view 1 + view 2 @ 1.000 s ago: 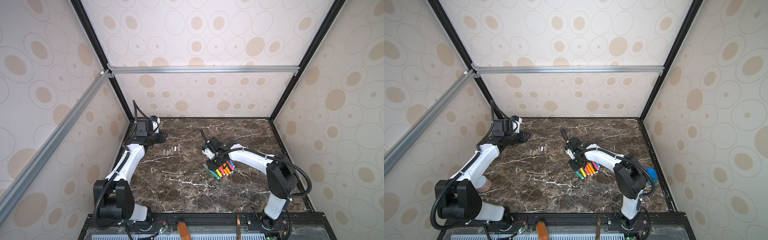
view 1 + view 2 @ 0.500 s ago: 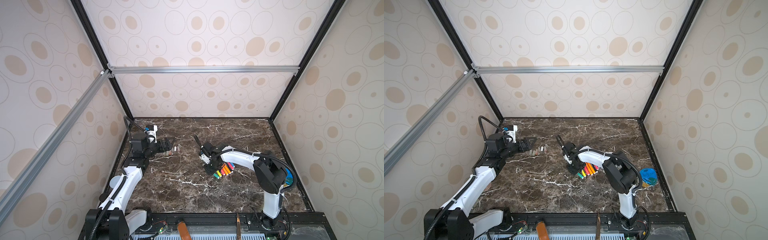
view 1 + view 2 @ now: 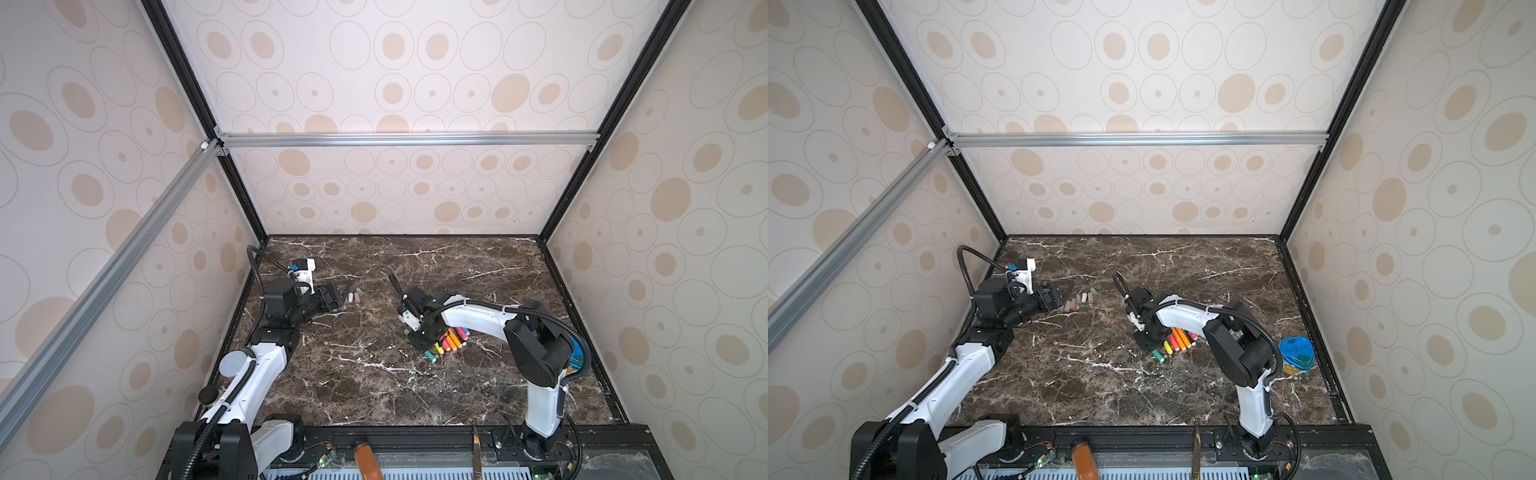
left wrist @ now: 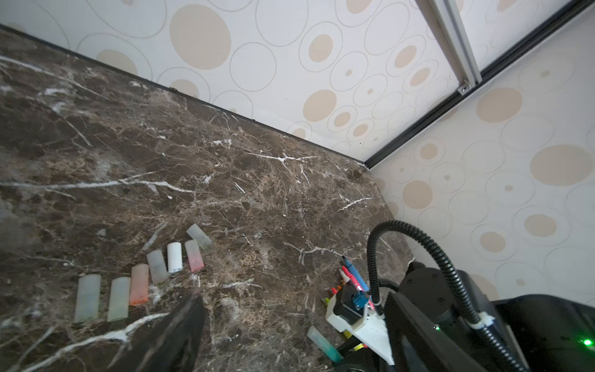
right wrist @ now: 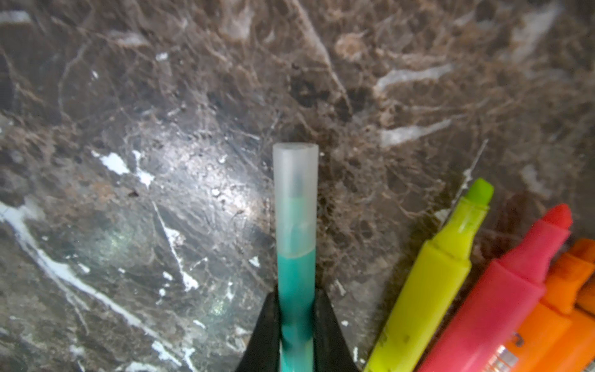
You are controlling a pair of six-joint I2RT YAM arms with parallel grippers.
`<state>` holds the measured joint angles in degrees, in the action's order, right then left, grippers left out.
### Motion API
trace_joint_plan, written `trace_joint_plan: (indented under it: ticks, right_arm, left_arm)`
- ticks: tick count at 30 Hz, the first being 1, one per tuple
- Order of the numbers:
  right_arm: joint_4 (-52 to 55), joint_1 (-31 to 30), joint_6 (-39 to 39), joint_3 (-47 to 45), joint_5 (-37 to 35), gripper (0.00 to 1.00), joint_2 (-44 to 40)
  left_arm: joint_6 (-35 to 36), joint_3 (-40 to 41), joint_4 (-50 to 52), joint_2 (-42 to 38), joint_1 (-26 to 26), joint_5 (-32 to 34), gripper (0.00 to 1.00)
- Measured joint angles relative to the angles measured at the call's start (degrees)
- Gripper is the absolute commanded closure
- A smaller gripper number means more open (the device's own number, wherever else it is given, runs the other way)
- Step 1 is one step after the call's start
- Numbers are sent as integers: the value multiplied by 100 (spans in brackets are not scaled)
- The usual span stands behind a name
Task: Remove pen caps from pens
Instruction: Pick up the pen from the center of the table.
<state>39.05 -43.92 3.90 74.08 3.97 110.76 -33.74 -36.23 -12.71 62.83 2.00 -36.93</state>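
**Spotter:** While you've got the feed up, what's the right gripper point(image 5: 296, 294) on?

**Operator:** I see both black fingers point(image 5: 325, 322) pinched on the green pen point(image 5: 296, 273), low on its barrel. Its translucent cap point(image 5: 295, 193) is still seated. Green lies at one end of the pen row point(image 3: 1177, 340), with a strip of bare marble between it and the yellow pen point(image 5: 431, 280). Yellow, the pink pen point(image 5: 502, 290) and the orange pen point(image 5: 566, 283) touch side by side, tips bare.

**Spotter:** Room to move?

**Operator:** Plenty. The marble table point(image 3: 1100, 382) lies bare from the pen row to the front rail point(image 3: 1142, 434), and bare again from the row to the back edge. A blue-lidded tub point(image 3: 1296, 353) sits beyond the row, near the table's right edge.

**Spotter:** And the left side?

**Operator:** The loose pen caps point(image 4: 157, 266) lie in a ragged line well apart from the pen row, toward the table's left edge. The left gripper point(image 3: 1068, 287) is just beside them. Both fingers show in my wrist view, and it stands wide open.
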Motion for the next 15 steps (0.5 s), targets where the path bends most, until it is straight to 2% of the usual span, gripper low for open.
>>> trace_joint_plan:
  ticks: [3, 11, 15]
  right_arm:
    - [-22, 0, -15, -63, 175, 100, -129]
    - [-269, 0, 35, 13, 723, 100, -1047]
    - [-424, 0, 79, 118, 831, 100, -1338]
  left_arm:
    - [-146, 186, -236, 72, 87, -118, 37]
    - [-341, 468, -466, 494, 1143, -114, 38]
    - [-442, 459, -625, 748, 1386, -157, 39]
